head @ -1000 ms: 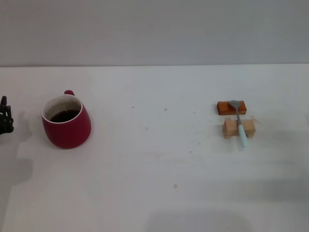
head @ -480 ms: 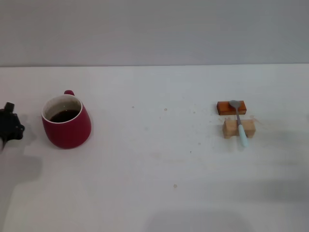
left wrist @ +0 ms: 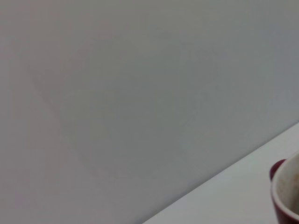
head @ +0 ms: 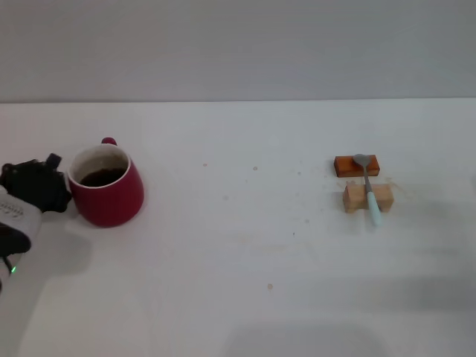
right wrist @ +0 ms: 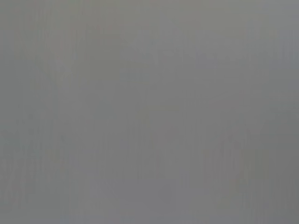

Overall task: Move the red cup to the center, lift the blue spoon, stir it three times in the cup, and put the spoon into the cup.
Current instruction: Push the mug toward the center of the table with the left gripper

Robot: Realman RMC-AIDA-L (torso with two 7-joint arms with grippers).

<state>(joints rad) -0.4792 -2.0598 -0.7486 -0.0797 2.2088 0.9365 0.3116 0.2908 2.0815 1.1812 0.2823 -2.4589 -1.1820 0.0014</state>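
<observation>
Head view, left gripper: the left gripper [head: 46, 187] is now seen right against the left side of the red cup [head: 108, 188]; half a second ago it was well short of it, at the picture's edge.
Head view, jaws: whether the jaws are spread or pressed together cannot be told; no grasp on the cup is shown.
Head view, cup: the red cup is found at the far left of the table [head: 238, 297], upright, dark liquid inside, handle turned away; it appears nudged slightly rightward compared with a second ago.
Head view, spoon: the blue spoon [head: 368, 189] is left untouched, laid across the orange-brown block [head: 357, 165] and the tan wooden block [head: 367, 197], well apart from the cup.
Left wrist view: only a sliver of the cup's rim [left wrist: 285, 191] and handle is shown, close at the frame edge.
Right wrist view: nothing but a plain grey field is shown; the right gripper is not seen.
Meaning: the first step, moving the cup to the centre, is judged to be just beginning.
</observation>
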